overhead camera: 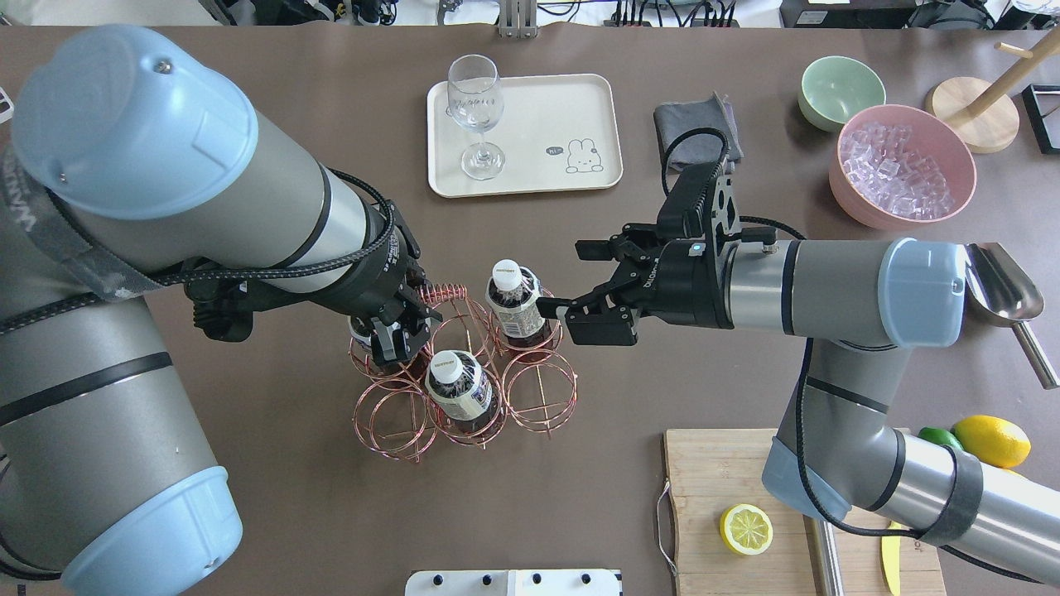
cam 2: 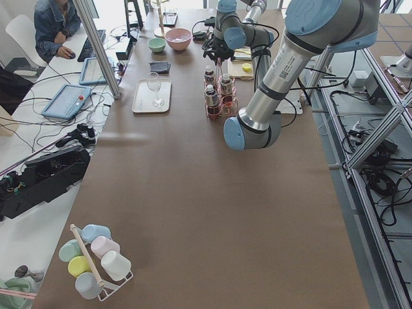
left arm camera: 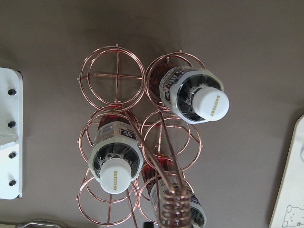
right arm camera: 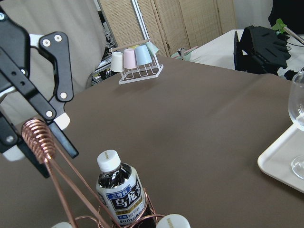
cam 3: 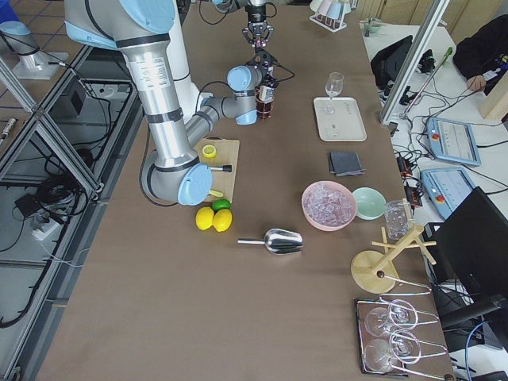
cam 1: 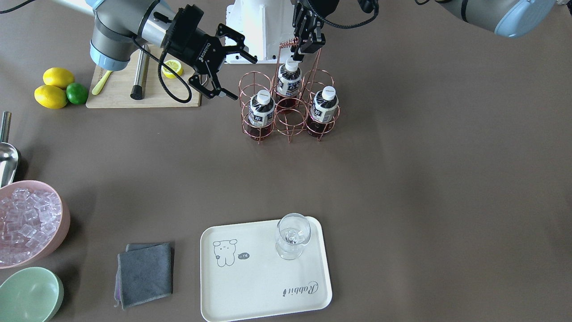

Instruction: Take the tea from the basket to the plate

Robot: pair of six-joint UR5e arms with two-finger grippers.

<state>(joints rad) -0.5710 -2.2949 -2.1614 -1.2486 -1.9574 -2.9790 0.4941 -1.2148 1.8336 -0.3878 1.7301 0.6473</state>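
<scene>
The copper wire basket (cam 1: 288,120) stands mid-table and holds three tea bottles (cam 1: 261,112) (cam 1: 288,80) (cam 1: 325,107). My left gripper (cam 1: 306,49) hangs over the basket, jaws closed on its coiled handle (overhead camera: 439,291). In the overhead view it (overhead camera: 396,339) covers one bottle. My right gripper (overhead camera: 567,277) is open and empty, level with the bottle (overhead camera: 515,294) nearest the plate and just to its right. The cream plate (cam 1: 250,286) with the rabbit drawing lies apart from the basket, on the far side of the table from me.
A wine glass (cam 1: 292,235) stands on the plate's corner. A grey cloth (cam 1: 145,273), a pink bowl of ice (cam 1: 27,223) and a green bowl (cam 1: 29,295) lie beside the plate. A cutting board (cam 1: 120,89) with a lemon half lies under my right arm.
</scene>
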